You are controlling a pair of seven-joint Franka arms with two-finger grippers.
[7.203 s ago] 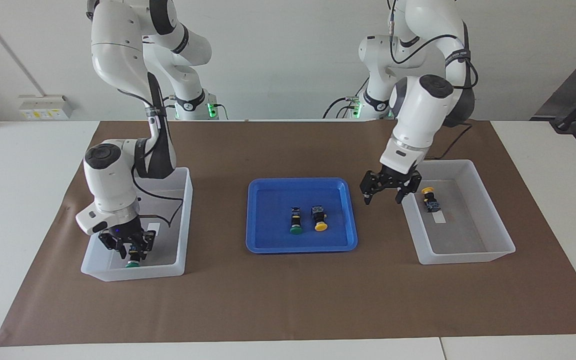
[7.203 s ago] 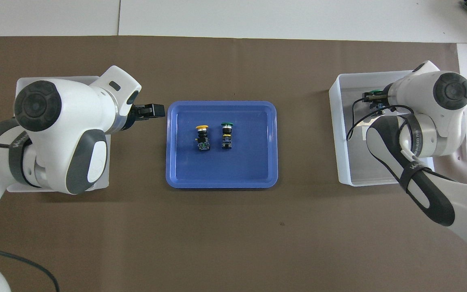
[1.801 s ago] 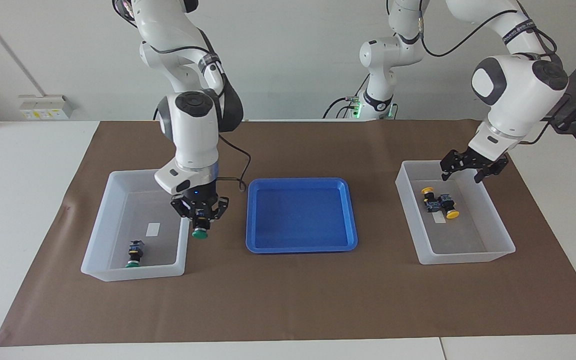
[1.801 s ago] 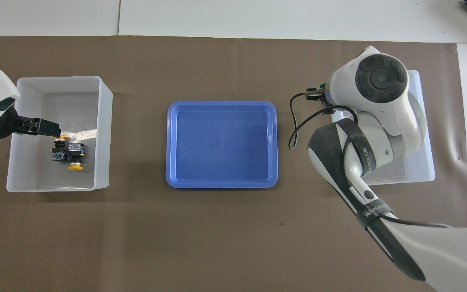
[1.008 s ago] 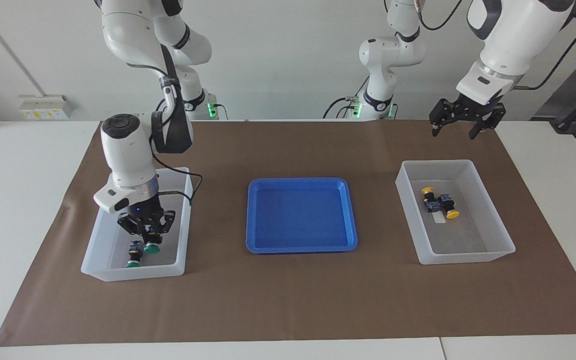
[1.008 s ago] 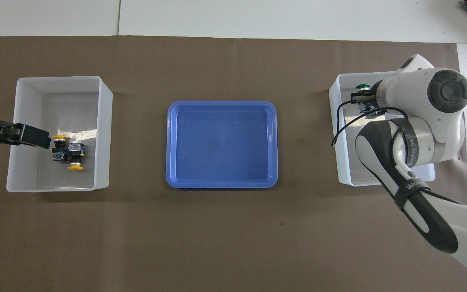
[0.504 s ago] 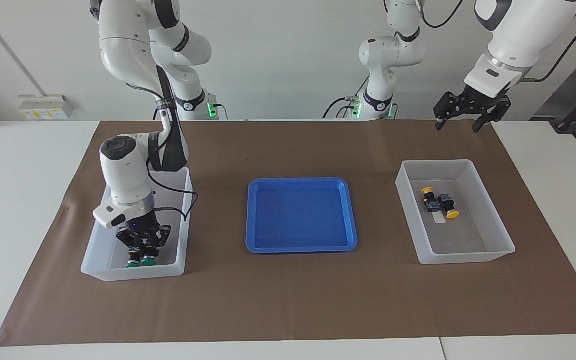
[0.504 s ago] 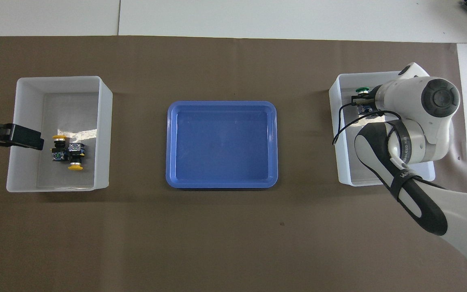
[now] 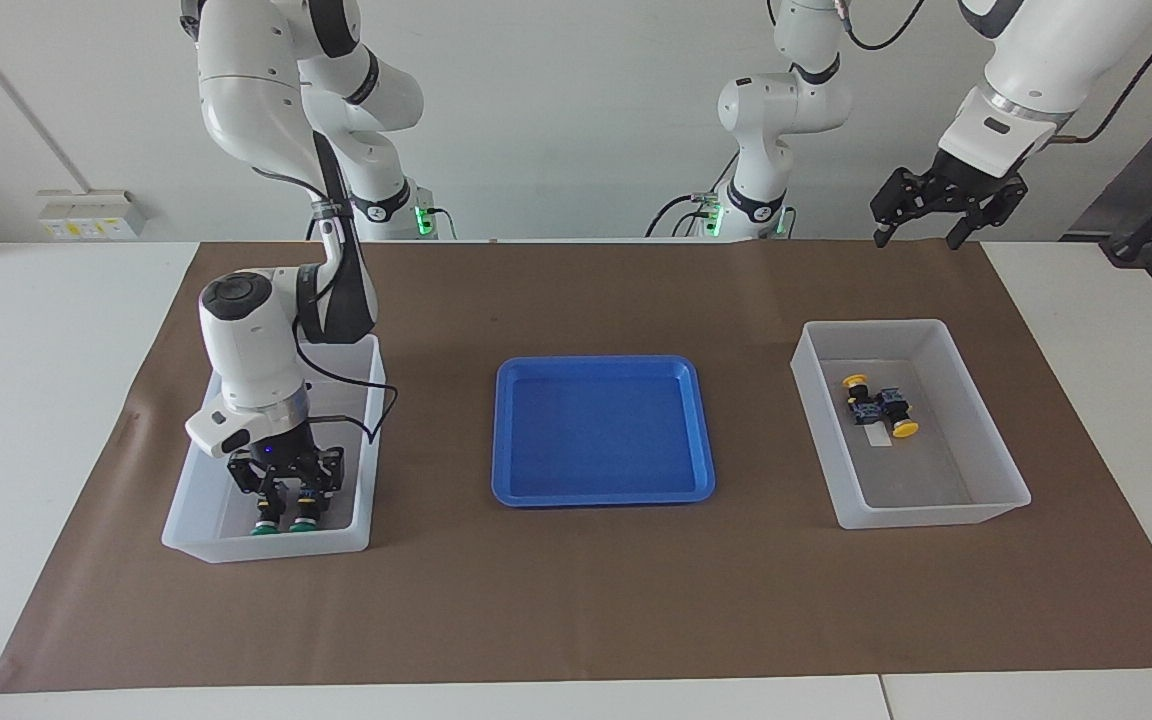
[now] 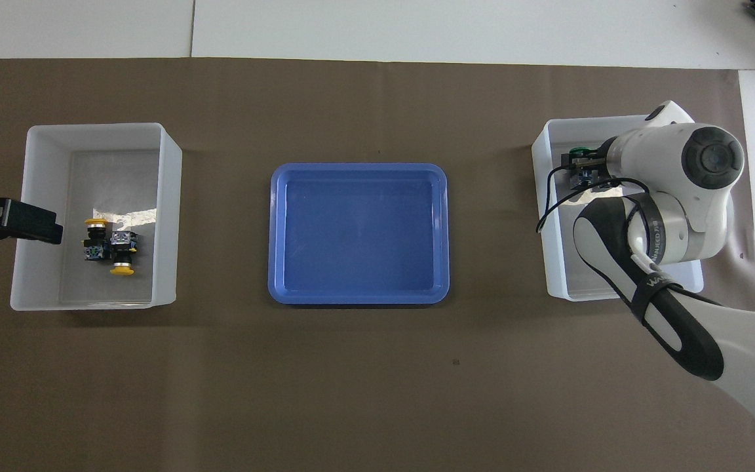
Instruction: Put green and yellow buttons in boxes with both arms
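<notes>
White table [image 9: 46, 400], brown paper mat [image 9: 576, 610] spread across it, we see a blue tray [image 9: 604, 495] at centre, one translucent bin [image 9: 186, 540] beneath the right gripper [image 9: 286, 487], another bin [image 9: 936, 515] below the raised left gripper [image 9: 921, 215].

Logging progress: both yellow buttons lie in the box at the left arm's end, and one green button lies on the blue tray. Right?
No: the facing view shows the blue tray bare; both green buttons lie in the box at the right arm's end. The yellow buttons: correct.
</notes>
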